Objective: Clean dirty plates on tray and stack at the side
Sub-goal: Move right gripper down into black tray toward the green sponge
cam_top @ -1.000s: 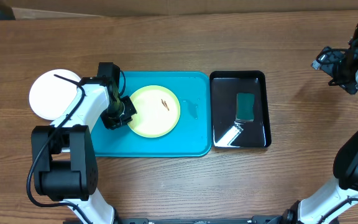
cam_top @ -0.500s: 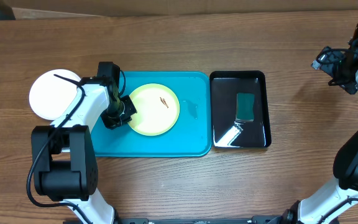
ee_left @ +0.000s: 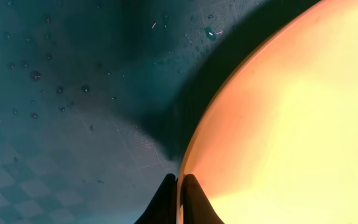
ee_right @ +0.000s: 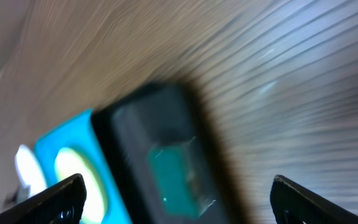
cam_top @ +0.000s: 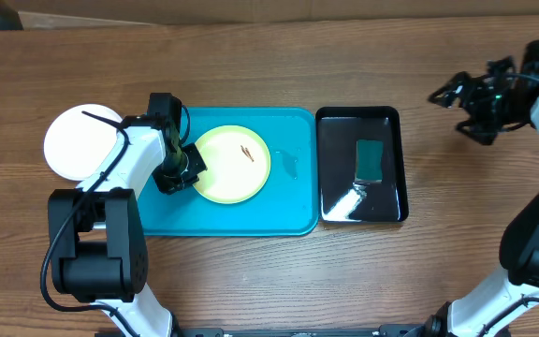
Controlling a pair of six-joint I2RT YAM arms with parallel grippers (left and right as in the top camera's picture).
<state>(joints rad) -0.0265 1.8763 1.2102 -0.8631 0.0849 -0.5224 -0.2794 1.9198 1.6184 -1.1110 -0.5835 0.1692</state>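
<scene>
A pale yellow-green plate with a small brown speck lies on the turquoise tray. My left gripper is shut on the plate's left rim; in the left wrist view its two dark fingers pinch the plate's edge above the wet tray. A white plate lies on the table left of the tray. No light blue plate shows. My right gripper is open and empty above the table at the far right; its view is blurred and shows the tray and the yellow-green plate.
A glossy black tray stands right of the turquoise tray, with a green sponge and some water in it. It also shows in the right wrist view, with the sponge.
My right arm has swung left, toward the black tray. The left gripper and the yellow-green plate have barely moved.
</scene>
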